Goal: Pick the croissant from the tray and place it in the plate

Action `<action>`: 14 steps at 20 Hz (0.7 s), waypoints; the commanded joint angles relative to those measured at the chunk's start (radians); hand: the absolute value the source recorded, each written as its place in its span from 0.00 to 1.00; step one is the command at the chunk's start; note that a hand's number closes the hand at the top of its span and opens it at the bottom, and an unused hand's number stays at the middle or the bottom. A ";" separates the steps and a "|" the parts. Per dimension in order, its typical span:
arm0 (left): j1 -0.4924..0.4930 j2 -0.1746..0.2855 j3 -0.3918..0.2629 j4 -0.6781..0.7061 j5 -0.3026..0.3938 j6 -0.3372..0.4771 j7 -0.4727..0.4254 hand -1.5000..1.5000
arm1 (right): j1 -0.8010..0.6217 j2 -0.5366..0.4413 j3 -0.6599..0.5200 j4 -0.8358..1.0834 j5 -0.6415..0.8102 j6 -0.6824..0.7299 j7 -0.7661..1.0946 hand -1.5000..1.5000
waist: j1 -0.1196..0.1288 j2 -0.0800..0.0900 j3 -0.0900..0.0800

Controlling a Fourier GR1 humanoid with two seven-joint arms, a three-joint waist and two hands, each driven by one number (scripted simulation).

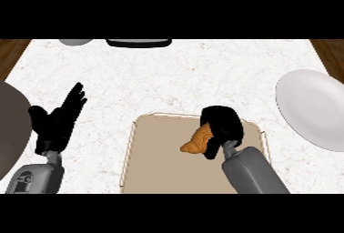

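A golden-brown croissant (196, 140) lies on the beige tray (151, 154) near the tray's middle. My right hand (223, 127) is curled round the croissant's right side, hiding part of it. The white plate (314, 108) sits at the right edge of the counter, apart from the tray. My left hand (59, 119) rests open at the left, fingers straight and pointing up, holding nothing.
A large grey round object (12, 127) bulges in at the left edge beside my left hand. A black-rimmed item (138, 43) and a grey round thing (76, 42) sit at the counter's far edge. Wooden floor shows past both top corners.
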 commanded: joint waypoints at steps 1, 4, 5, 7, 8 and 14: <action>-0.014 0.029 0.019 0.008 0.022 -0.034 0.005 0.50 | -0.148 -0.023 -0.215 0.115 -0.031 -0.164 -0.015 1.00 | 0.021 0.012 0.004; -0.012 -0.020 -0.009 0.003 -0.006 0.013 0.008 0.50 | -0.192 -0.025 -0.201 0.107 0.072 -0.314 0.024 1.00 | 0.010 0.002 0.003; 0.018 0.011 0.013 -0.010 0.015 -0.019 -0.009 0.50 | -0.156 -0.022 -0.198 0.069 0.101 -0.393 0.035 1.00 | 0.008 -0.001 0.003; -0.030 -0.004 0.008 0.025 -0.004 0.009 0.004 0.50 | -0.223 -0.065 -0.235 0.068 0.159 -0.471 0.061 1.00 | -0.002 0.002 0.003; -0.006 0.020 0.023 0.018 0.016 -0.024 -0.012 0.50 | -0.232 -0.061 -0.210 0.073 0.231 -0.512 0.104 1.00 | 0.006 0.000 0.002; -0.019 -0.003 0.012 0.012 -0.005 0.007 0.020 0.50 | -0.231 -0.123 -0.322 0.096 0.301 -0.654 0.179 1.00 | -0.006 -0.001 0.002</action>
